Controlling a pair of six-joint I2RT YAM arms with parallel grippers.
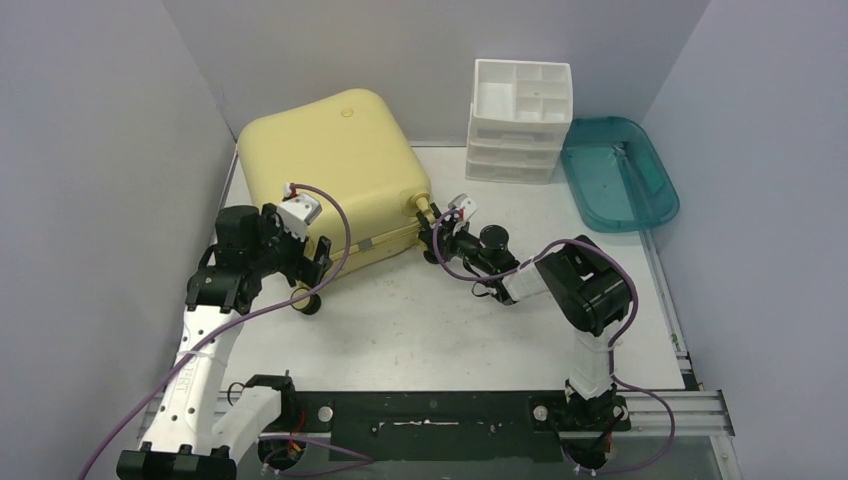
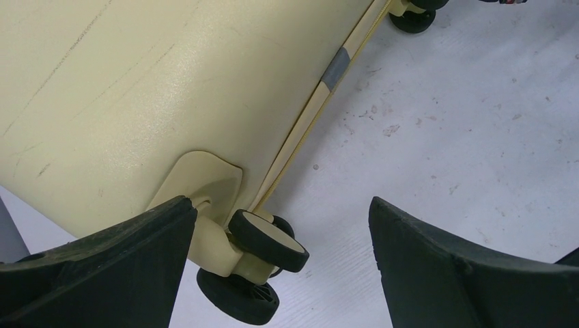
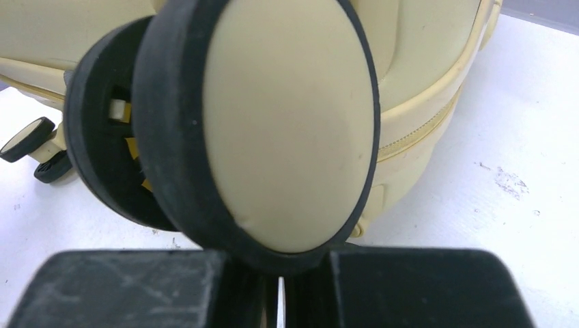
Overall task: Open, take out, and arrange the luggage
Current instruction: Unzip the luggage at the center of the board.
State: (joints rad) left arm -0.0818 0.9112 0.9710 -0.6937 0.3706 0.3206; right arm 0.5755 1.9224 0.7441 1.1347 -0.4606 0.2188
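Note:
The pale-yellow luggage (image 1: pixel 330 165) lies flat and closed at the back left of the table, its zipper seam facing the arms. My left gripper (image 1: pixel 318 262) is open at the luggage's near left corner. In the left wrist view the left gripper (image 2: pixel 280 205) straddles a yellow-and-black wheel (image 2: pixel 267 239), which sits nearer the left finger, below the luggage shell (image 2: pixel 136 89). My right gripper (image 1: pixel 437 235) is at the luggage's near right corner. In the right wrist view the right gripper (image 3: pixel 280 263) is shut with only a thin slit between its fingers. A wheel (image 3: pixel 287 130) fills the view right at the fingertips, in front of the luggage (image 3: pixel 423 82).
A white drawer organizer (image 1: pixel 520 120) stands at the back, right of the luggage. A teal tray (image 1: pixel 618 175) lies beside it at the back right. Grey walls close in the table on three sides. A grey patch (image 2: pixel 334 67) marks the luggage seam.

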